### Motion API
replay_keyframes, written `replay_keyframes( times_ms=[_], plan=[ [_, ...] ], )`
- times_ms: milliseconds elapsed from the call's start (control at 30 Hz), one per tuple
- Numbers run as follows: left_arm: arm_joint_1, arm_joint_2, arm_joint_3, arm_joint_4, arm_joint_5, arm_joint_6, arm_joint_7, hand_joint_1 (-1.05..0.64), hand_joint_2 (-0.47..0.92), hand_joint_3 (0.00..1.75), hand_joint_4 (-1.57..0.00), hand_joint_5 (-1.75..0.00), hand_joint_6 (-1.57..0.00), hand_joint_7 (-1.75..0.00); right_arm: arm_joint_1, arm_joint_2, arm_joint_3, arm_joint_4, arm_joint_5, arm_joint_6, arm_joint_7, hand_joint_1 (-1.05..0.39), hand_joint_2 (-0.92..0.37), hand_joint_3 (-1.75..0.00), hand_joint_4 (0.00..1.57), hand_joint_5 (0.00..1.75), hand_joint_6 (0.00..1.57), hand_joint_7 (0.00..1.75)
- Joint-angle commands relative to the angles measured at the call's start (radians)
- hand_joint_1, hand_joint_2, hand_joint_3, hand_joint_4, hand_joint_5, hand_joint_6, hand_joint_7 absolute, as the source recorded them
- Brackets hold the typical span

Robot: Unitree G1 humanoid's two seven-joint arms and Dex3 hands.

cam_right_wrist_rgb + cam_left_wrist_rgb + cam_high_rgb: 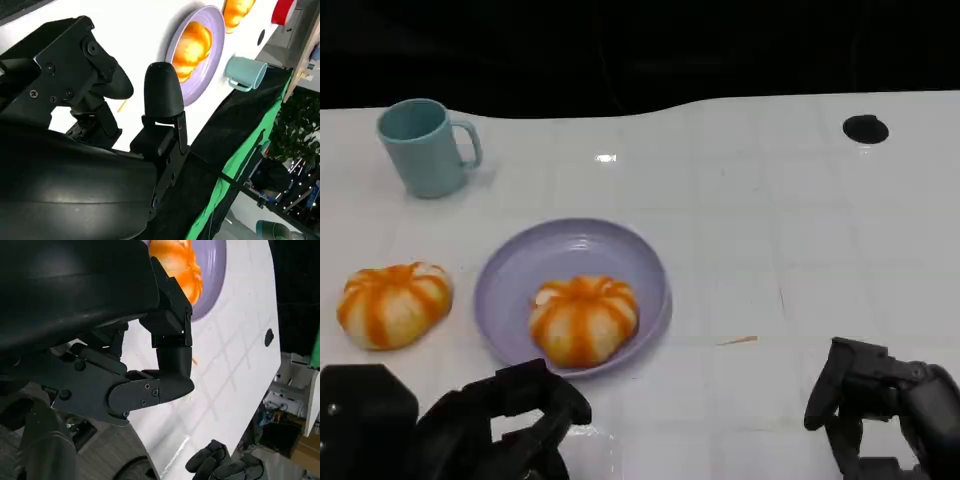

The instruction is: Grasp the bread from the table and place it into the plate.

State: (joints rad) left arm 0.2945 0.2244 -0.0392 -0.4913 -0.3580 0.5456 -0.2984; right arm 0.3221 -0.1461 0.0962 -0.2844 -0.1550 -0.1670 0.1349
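Bread (583, 319) is being seen inside the plate (515, 270), lying toward its near right side; a second bread (394, 303) is being seen on the table (770, 230), to the left of the plate and apart from it. Both pieces are round and domed, pale and soft-looking, with glossy orange stripes running out from the top like pumpkin segments. The plate is a shallow lavender dish with a smooth raised rim. A teal mug (424, 147) with a handle is standing upright at the far left. The table surface is white, glossy and marked with a faint grid; a small black round spot (865, 129) is seen at its far right.

The left hand (505, 425) is being held just in front of the plate's near edge, close to the plated bread but not touching it; its fingers (150, 390) are closed and nothing is being held. The right hand (880, 405) is being held low at the near right, well apart from the plate, fingers closed and likewise holding nothing.
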Motion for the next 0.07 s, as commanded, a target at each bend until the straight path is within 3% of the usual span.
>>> replay_keyframes(
  times_ms=[33, 67],
  plan=[
    [0.012, 0.01, 0.003, 0.015, 0.01, -0.029, -0.01, -0.39, 0.85, 0.64, -0.69, -1.75, -0.64, -1.41, -0.001, -0.007, -0.008, 0.007, 0.013, -0.005, 0.001, 0.09, -0.38, -1.4, 0.93, 1.75, 0.78, 1.52],
    [0.013, 0.009, 0.003, 0.019, 0.009, -0.034, -0.011, -0.39, 0.85, 0.63, -0.69, -1.75, -0.64, -1.42, -0.001, -0.006, -0.008, 0.012, 0.014, -0.009, 0.0, 0.09, -0.37, -1.4, 0.93, 1.75, 0.79, 1.52]
  ],
)
